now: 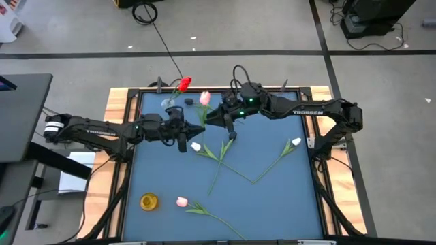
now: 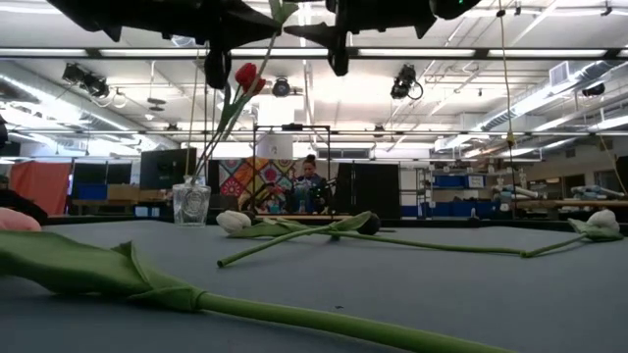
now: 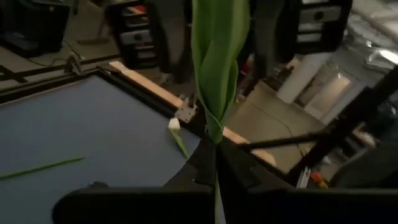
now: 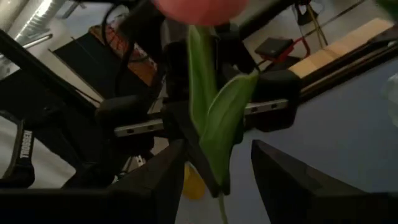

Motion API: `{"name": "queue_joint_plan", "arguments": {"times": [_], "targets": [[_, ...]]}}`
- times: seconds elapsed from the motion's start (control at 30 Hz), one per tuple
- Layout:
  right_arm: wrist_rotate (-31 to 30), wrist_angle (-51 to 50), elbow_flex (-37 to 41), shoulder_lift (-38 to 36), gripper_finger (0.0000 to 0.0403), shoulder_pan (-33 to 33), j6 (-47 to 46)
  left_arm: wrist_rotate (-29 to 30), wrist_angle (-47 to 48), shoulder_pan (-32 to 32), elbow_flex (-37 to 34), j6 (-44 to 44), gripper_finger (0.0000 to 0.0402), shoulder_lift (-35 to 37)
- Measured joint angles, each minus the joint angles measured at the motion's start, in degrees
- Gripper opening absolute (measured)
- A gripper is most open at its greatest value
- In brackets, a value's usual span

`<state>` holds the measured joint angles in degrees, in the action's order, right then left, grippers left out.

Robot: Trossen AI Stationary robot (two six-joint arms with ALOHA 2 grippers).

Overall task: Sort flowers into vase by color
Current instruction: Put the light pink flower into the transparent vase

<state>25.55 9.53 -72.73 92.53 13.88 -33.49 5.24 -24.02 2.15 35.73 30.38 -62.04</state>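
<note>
Left fingers [image 1: 182,133] grip the pink tulip's [image 1: 204,99] stem; right fingers [image 1: 229,126] seemingly open beside it.

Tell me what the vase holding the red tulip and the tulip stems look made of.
Vase: clear glass or hard plastic, glossy; the room shows through it. Red tulip: probably fabric, matte. Stems: likely moulded plastic, uniformly smooth green with a slight sheen.

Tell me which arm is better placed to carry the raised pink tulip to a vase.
Left, probably. The left gripper looks shut on the stem of the pink tulip, while the right gripper stands open around the stem without gripping it.
</note>
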Motion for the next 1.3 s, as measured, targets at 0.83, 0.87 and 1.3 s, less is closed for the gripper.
{"name": "queue_joint_plan", "arguments": {"times": [0.83,0.87,1.3], "targets": [[-9.72,1.78,-4.17,2.1,0.0006,-2.22,17.97,2.56,6.71,2.74,0.0,-1.0,0.0151,4.75],[-11.46,1.06,-4.91,2.1,0.0005,-2.48,20.77,3.1,9.23,3.32,0.0,-1.81,0.016,6.57],[-21.88,9.34,-6.91,5.49,0.0004,-3.07,34.86,14.62,27.93,12.8,-0.05,-3.16,0.0194,22.14]]}}
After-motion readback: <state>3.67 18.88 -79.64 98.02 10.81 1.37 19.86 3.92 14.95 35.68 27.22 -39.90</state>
